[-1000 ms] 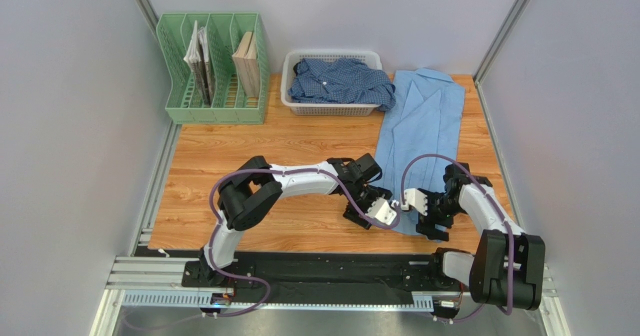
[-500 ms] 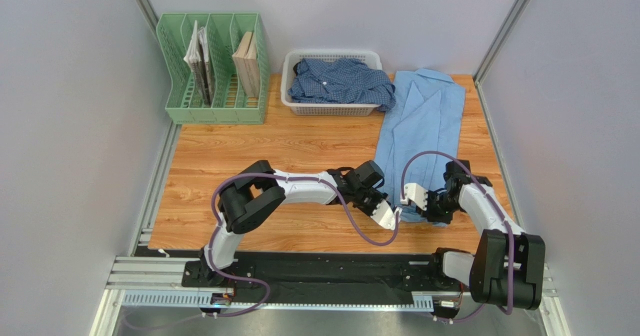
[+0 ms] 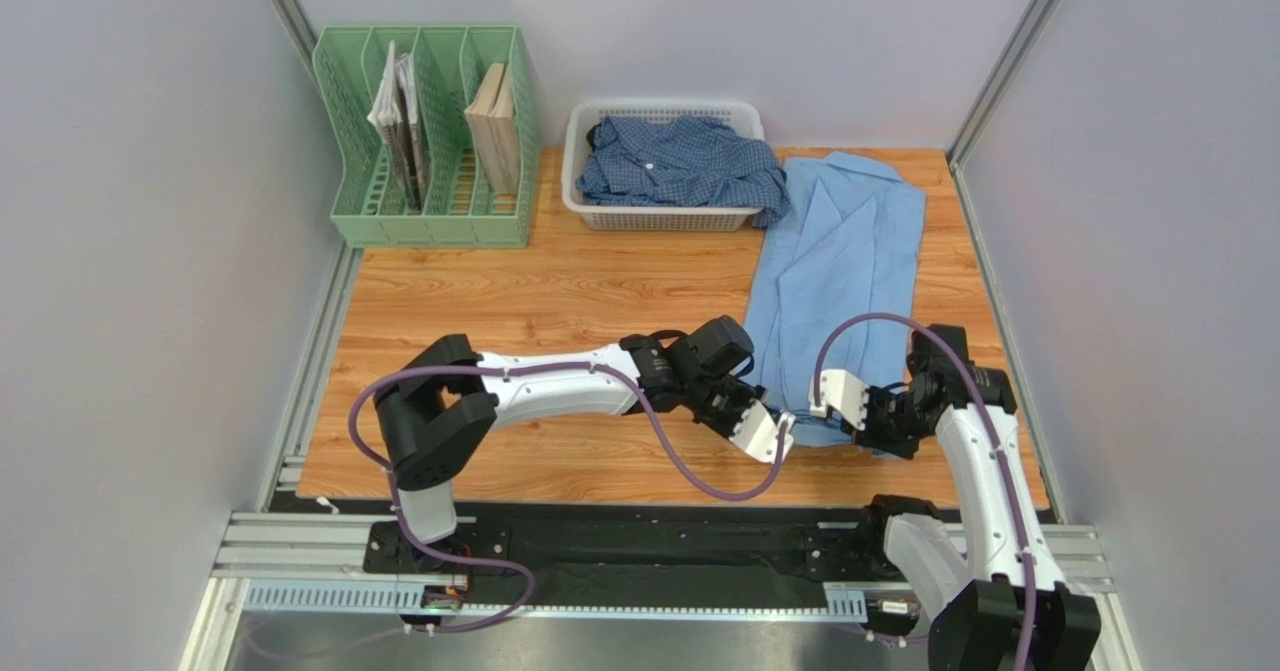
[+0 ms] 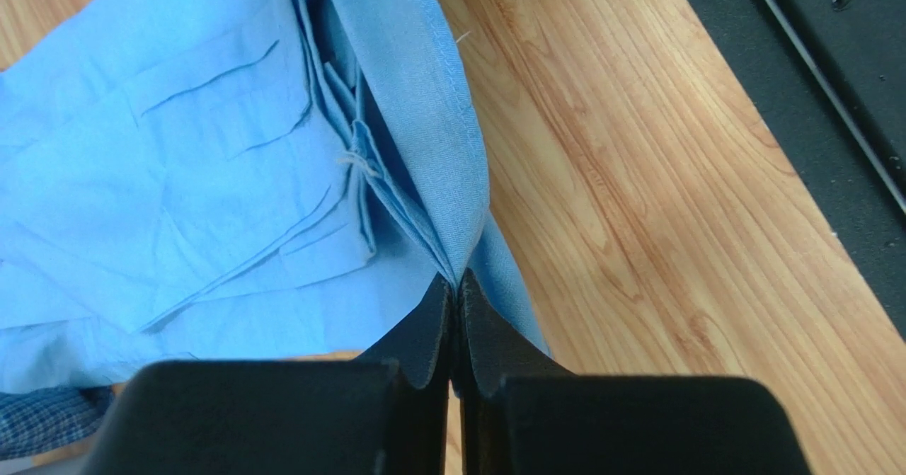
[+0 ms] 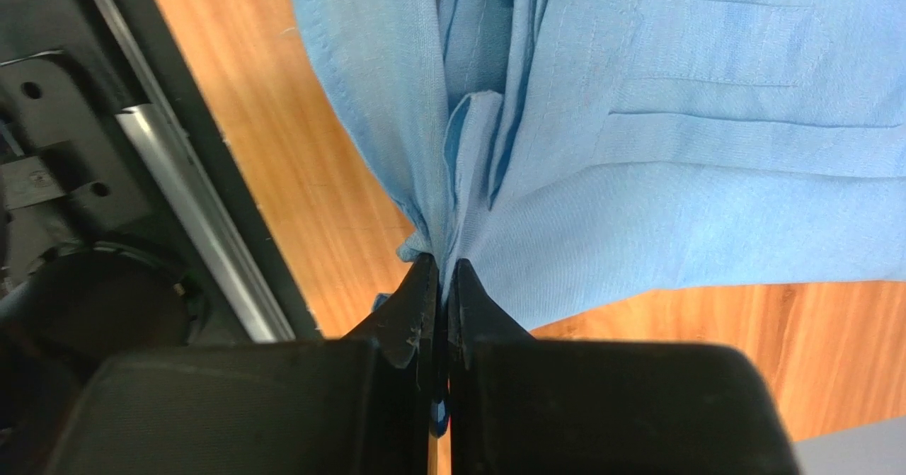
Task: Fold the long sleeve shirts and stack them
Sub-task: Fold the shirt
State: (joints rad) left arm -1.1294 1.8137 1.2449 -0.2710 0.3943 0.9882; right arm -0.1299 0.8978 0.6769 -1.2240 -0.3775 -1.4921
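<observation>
The light sky-blue shirt (image 3: pixel 842 259) lies lengthwise on the right side of the wooden table, collar end at the back. My left gripper (image 3: pixel 775 431) is shut on its near hem at the left corner, seen pinched in the left wrist view (image 4: pixel 457 282). My right gripper (image 3: pixel 830 401) is shut on the near hem at the right, seen in the right wrist view (image 5: pixel 441 265). Both hold the hem slightly raised. The darker checked shirt (image 3: pixel 679 161) lies crumpled in the white basket (image 3: pixel 661 218), one part hanging over its right rim.
A green file rack (image 3: pixel 428 131) with books stands at the back left. Grey walls close in both sides. The black rail (image 3: pixel 631 529) runs along the near table edge, just in front of both grippers.
Both grippers have closed on the light blue shirt's near hem and lifted it. The shirt has slid a little toward the near edge. The right arm has risen.
</observation>
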